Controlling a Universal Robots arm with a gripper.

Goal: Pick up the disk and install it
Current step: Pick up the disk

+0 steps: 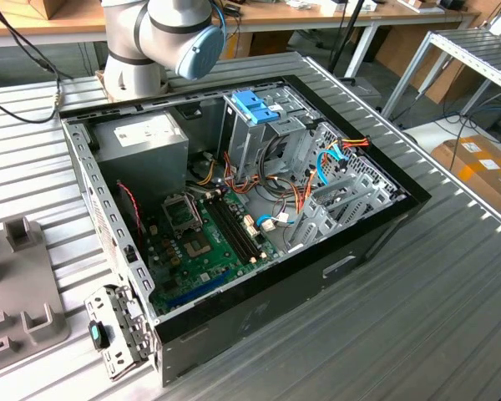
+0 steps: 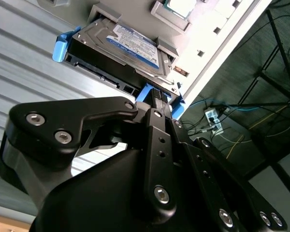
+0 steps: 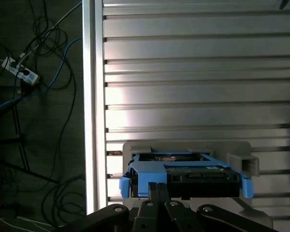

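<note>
I am holding my pincer (image 3: 158, 186) right at the near blue rail of the disk (image 3: 195, 180), touching it or nearly so in both wrist views, and I cannot tell whether I am clamping that rail or merely standing against it. The disk (image 2: 121, 46) is standing on end, label facing sideways, and is sitting in a grey holder (image 3: 241, 162) that is hugging its far end and sides. Under the disk the slatted table (image 3: 193, 72) is stretching away, and its edge (image 3: 89, 96) is running close beside the disk, with loose cables (image 3: 29, 87) on the floor beyond. In the exterior view the open case (image 1: 259, 309) is waiting with its metal cage (image 1: 259, 142); how it lies from the disk I cannot tell. I am judging the risks like this: the rail is thin plastic, so a shallow or off-centre bite could be letting the disk sag or twist out; a tilted lift could be jamming the disk against the holder's walls; and a slip here, so near the edge, could be sending the disk to the floor.
</note>
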